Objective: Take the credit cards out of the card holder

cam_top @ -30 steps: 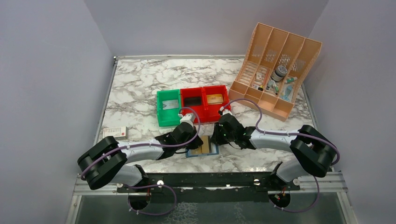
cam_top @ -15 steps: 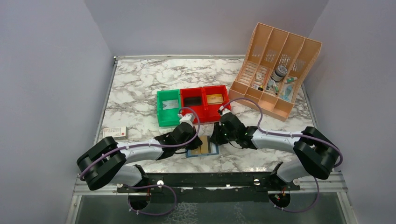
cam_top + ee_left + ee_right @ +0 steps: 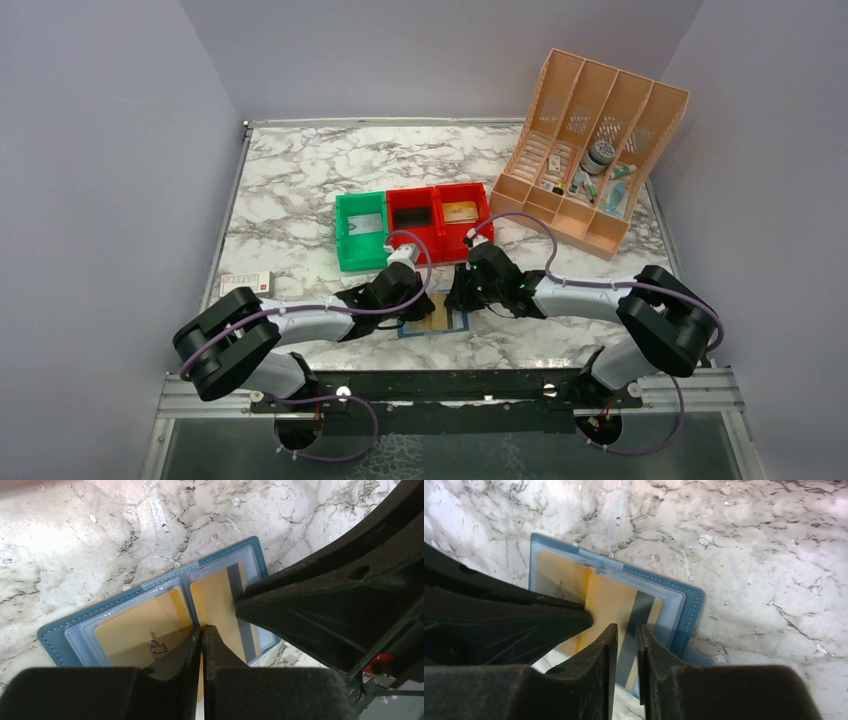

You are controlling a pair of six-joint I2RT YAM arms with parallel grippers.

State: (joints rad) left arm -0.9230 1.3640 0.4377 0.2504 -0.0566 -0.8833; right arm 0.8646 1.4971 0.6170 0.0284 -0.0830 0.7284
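Teal-blue card holder (image 3: 52,639), open flat with inner faces up, on the marble table (image 3: 300,190) between both grippers; its long axis runs left to right, roughly along the near edge. Contents: two tan-gold credit cards, one per panel; the striped card (image 3: 611,600) lies crosswise to that axis and, we judge, sits partly out of its pocket. One tan card (image 3: 460,212) in a red bin (image 3: 462,246), one pale card (image 3: 367,223) in the green bin (image 3: 362,256); we judge the job about half done. Jaws: left gripper (image 3: 202,630) clenched, tips at the fold; right gripper (image 3: 626,630) narrowed to a slit over the stripe, grip unclear.
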